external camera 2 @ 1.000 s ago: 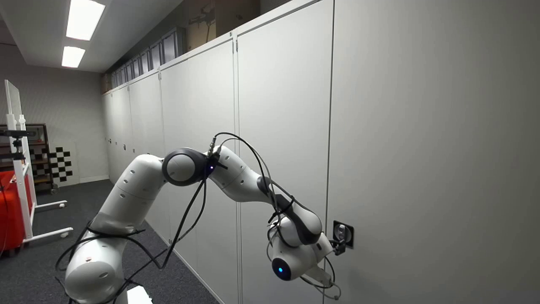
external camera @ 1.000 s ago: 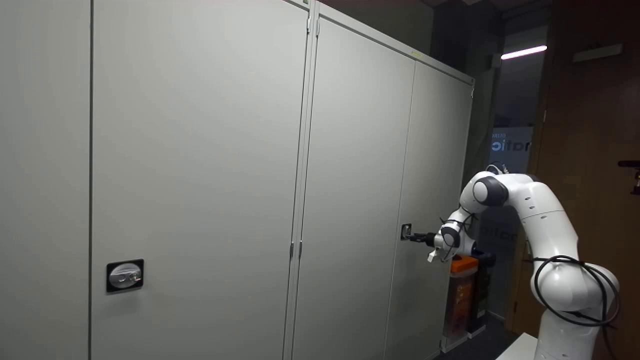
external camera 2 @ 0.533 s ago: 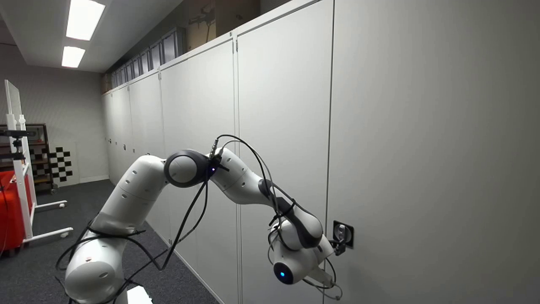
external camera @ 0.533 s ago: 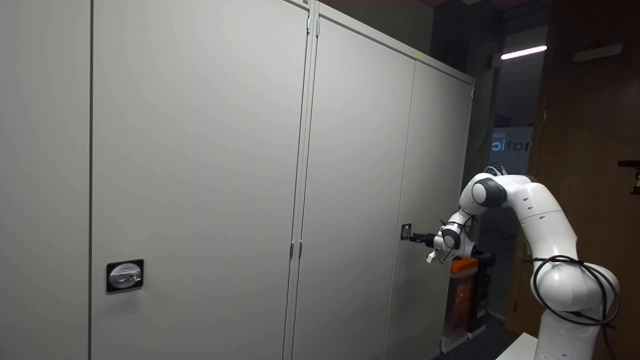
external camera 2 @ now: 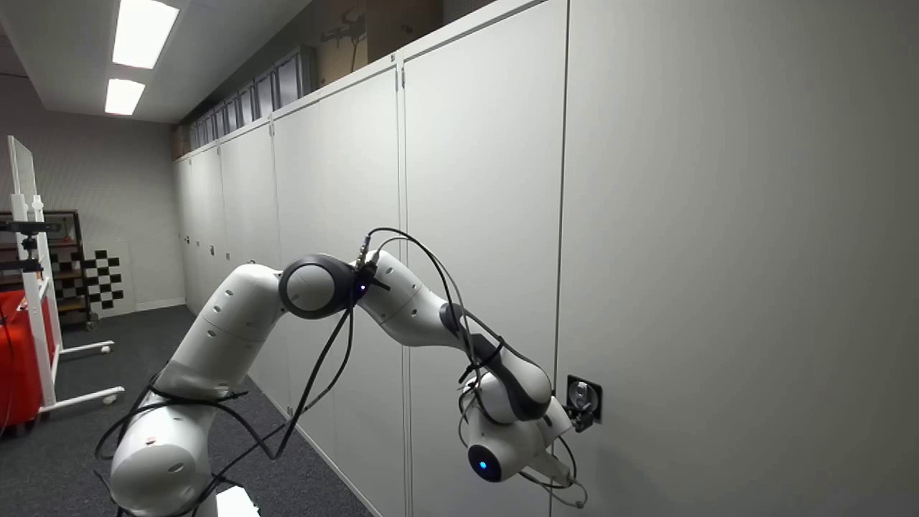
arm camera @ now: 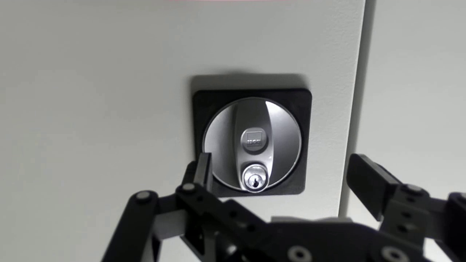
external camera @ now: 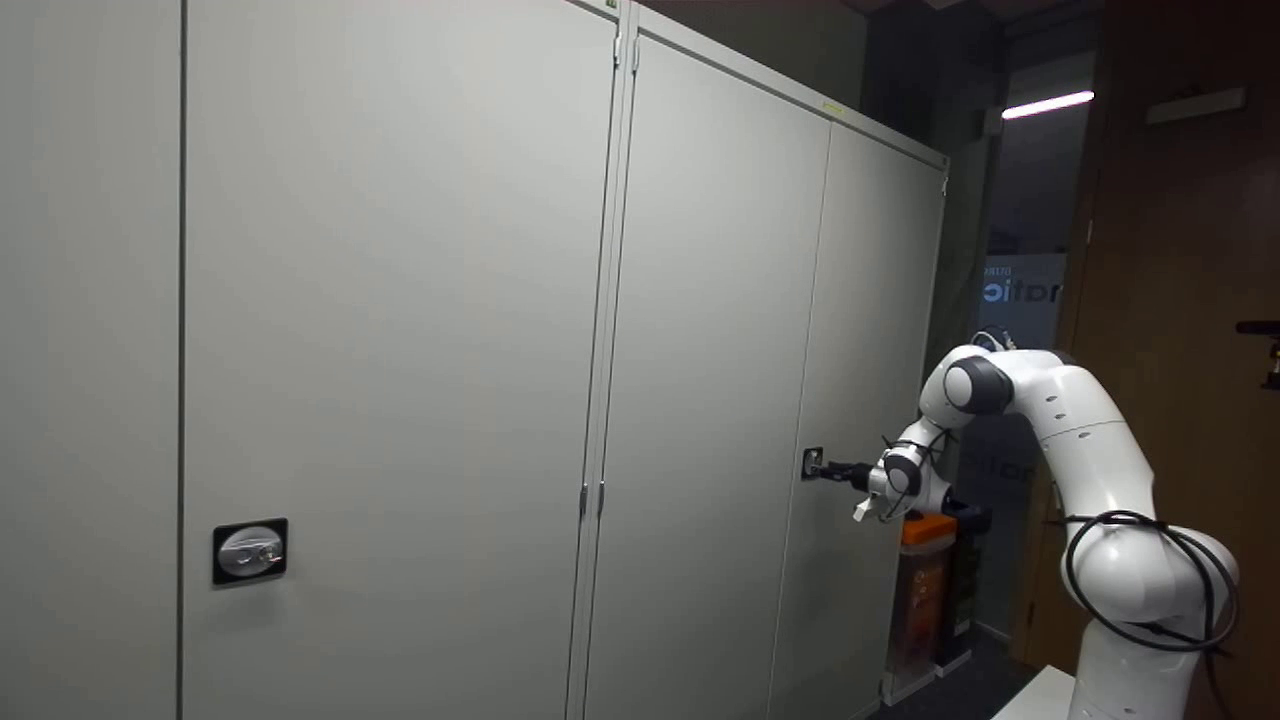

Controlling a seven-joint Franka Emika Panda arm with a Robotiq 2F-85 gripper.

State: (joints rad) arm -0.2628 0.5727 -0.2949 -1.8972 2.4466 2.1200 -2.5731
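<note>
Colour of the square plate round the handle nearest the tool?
Black. The plate shows best in the wrist view, around the silver handle.

The arm (external camera 2: pixel 230 323) is white and smooth — round like fat pipes — with dark grey patches (external camera 2: pixel 344 287). Black cables (external camera 2: pixel 434 257) loop along it. A blue light (external camera 2: pixel 483 465) glows on a black cap (external camera 2: pixel 490 474). The gripper (arm camera: pixel 282 174) is black, with grey screws (arm camera: pixel 188 186).

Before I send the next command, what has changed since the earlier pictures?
In an exterior view, the gripper has shifted slightly rightward since a second ago, and the arm's elbow sits a touch lower. Nothing was visibly gripped or released: the jaws stand open now. The lock handle keeps its position, and the cabinet doors remain shut.
</note>
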